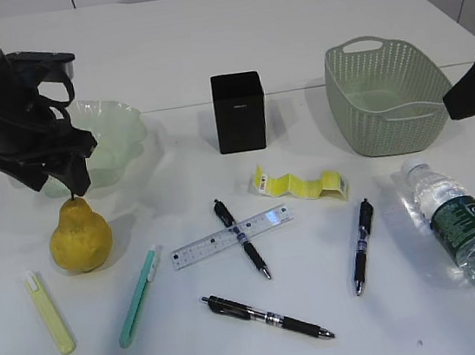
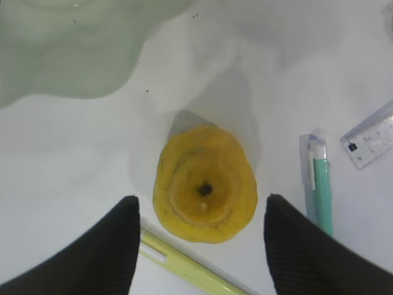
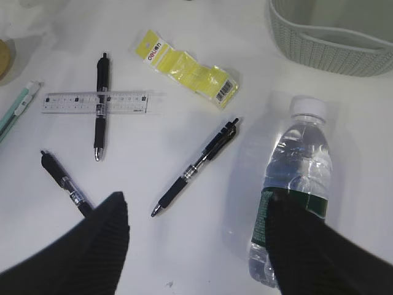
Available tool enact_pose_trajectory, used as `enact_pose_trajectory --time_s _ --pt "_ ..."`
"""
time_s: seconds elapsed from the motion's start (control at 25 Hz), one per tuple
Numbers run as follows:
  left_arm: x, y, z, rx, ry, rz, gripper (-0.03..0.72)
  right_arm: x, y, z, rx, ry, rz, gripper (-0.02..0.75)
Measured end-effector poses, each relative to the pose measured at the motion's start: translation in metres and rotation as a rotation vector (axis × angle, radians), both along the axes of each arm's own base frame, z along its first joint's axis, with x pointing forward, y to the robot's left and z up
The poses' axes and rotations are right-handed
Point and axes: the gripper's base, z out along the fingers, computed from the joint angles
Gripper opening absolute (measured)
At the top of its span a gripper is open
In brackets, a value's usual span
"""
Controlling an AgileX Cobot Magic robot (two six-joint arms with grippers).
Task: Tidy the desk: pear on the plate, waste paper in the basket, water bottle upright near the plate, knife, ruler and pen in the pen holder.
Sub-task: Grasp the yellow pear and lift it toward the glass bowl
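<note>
Surface: white desk point(image 1: 287, 22) | Clutter: three pens, ruler point(image 1: 232, 237), bottle point(image 1: 462, 222) lying | Left gripper point(image 2: 202, 246) wide above pear point(image 1: 80, 236) | Right gripper point(image 3: 196, 246) wide, empty

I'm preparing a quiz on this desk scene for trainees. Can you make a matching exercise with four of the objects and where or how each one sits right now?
Things:
1. pear
2. water bottle
3. ruler
4. pen holder

States:
A. lying on its side, right of the desk
B. upright between plate and basket
C. standing on the desk below the left gripper
D. flat, with a black pen across it

Pairs: 1-C, 2-A, 3-D, 4-B
</note>
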Motion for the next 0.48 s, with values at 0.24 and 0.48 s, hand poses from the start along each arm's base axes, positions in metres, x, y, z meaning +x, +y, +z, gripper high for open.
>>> enact_pose_trajectory --time_s 0.24,0.48 --pt "0.004 -0.001 -0.008 0.019 -0.008 -0.002 0.455 0.000 0.000 0.000 -0.001 0.000 0.000 0.514" --pt "0.009 -0.001 -0.026 0.037 0.024 0.007 0.455 0.001 0.000 -0.002 -0.003 0.006 0.001 0.513"
